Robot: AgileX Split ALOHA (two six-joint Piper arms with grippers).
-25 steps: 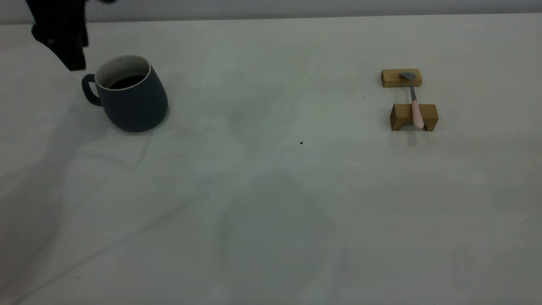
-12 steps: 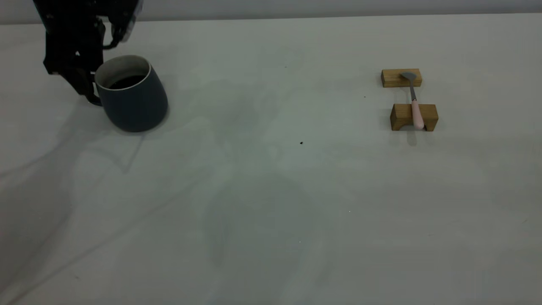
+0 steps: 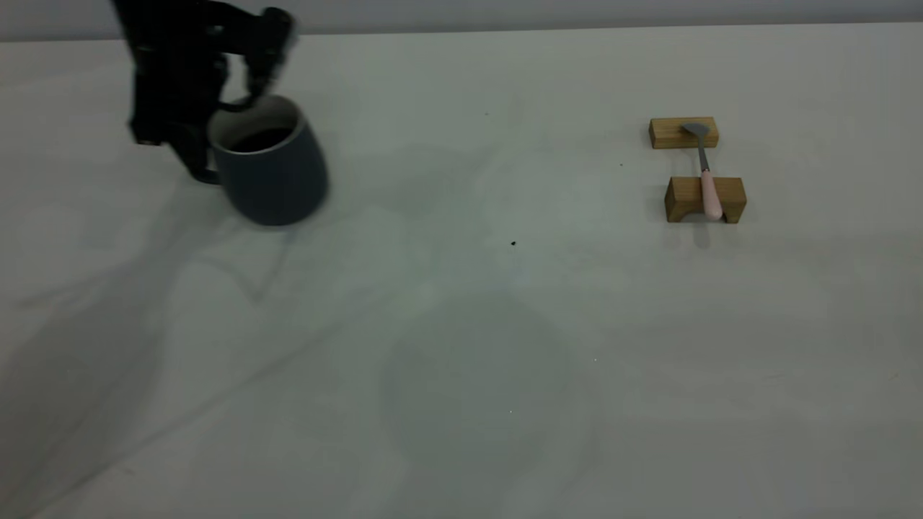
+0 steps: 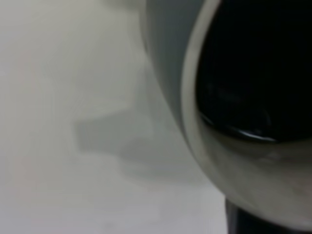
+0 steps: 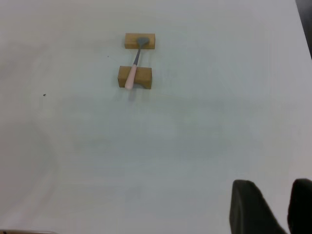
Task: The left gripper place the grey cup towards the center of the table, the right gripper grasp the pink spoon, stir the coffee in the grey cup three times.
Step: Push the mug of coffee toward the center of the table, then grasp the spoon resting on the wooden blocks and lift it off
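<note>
The grey cup [image 3: 270, 176] stands on the table [image 3: 461, 346] at the far left, blurred with motion, with dark coffee [image 3: 261, 138] inside. My left gripper [image 3: 198, 162] is at the cup's left side, shut on its handle, which the jaws hide. The right half of the left wrist view is filled by the cup's off-white rim [image 4: 192, 122] and the coffee [image 4: 253, 63]. The pink spoon [image 3: 708, 189] lies across two wooden blocks at the right, bowl on the far block. My right gripper [image 5: 290, 200] shows only in its wrist view, open and empty, well short of the spoon [image 5: 131, 75].
The far wooden block [image 3: 670, 132] and the notched near block [image 3: 728, 200] hold the spoon off the table. A small dark speck [image 3: 513, 244] lies near the table's middle. Between cup and blocks is bare table.
The left gripper came down beside the cup and closed on the handle. Cup and gripper have since shifted right, toward the table's middle. Spoon and blocks are unmoved.
</note>
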